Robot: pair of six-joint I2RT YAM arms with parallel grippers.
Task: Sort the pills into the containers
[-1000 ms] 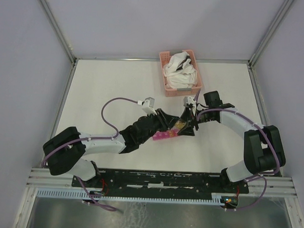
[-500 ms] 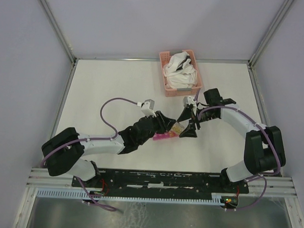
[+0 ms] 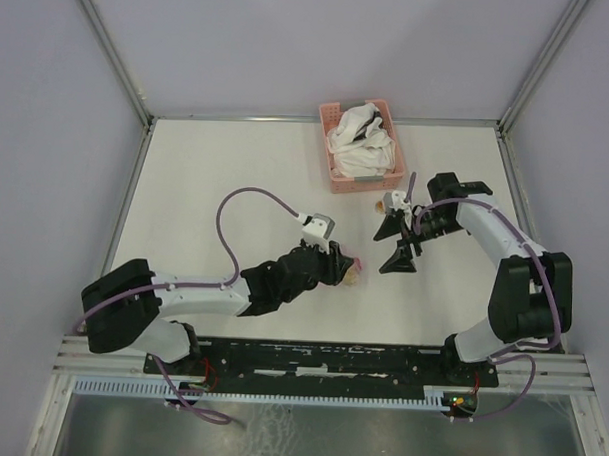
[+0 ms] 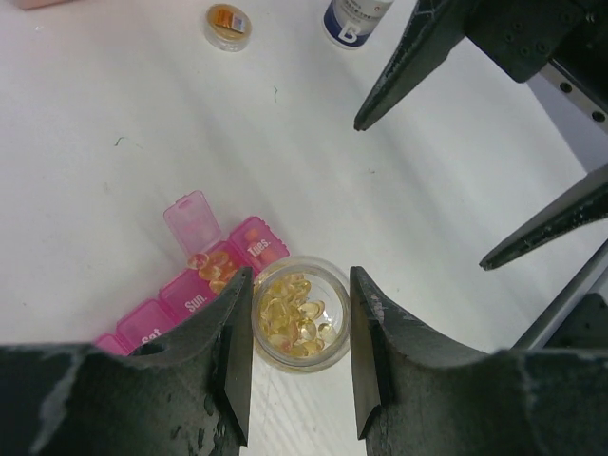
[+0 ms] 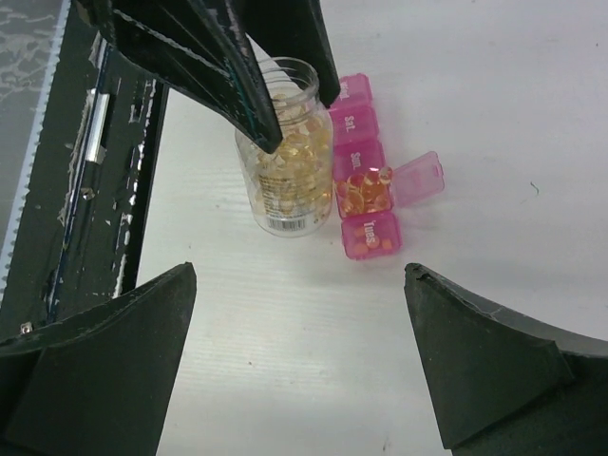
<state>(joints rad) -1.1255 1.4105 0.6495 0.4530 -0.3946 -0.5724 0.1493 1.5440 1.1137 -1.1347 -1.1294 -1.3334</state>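
Left jaws clamp the small clear round jar (image 5: 285,214) of amber pills (image 4: 296,315), right jaws gape empty. I'd tilt slowly over the magenta plastic strip box (image 4: 182,296) beside them.

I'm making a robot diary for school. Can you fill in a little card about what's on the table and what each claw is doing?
Left claw: closed on the small clear round jar, which is upright
In the jar: tiny yellow-orange pills
Right claw: wide open, holding nothing, apart from the jar
Pill box: translucent magenta-pink plastic strip box beside the jar, one lid flipped up
Open compartment: orange pills inside
Farther off: dark bottle with a white label, small round orange disc
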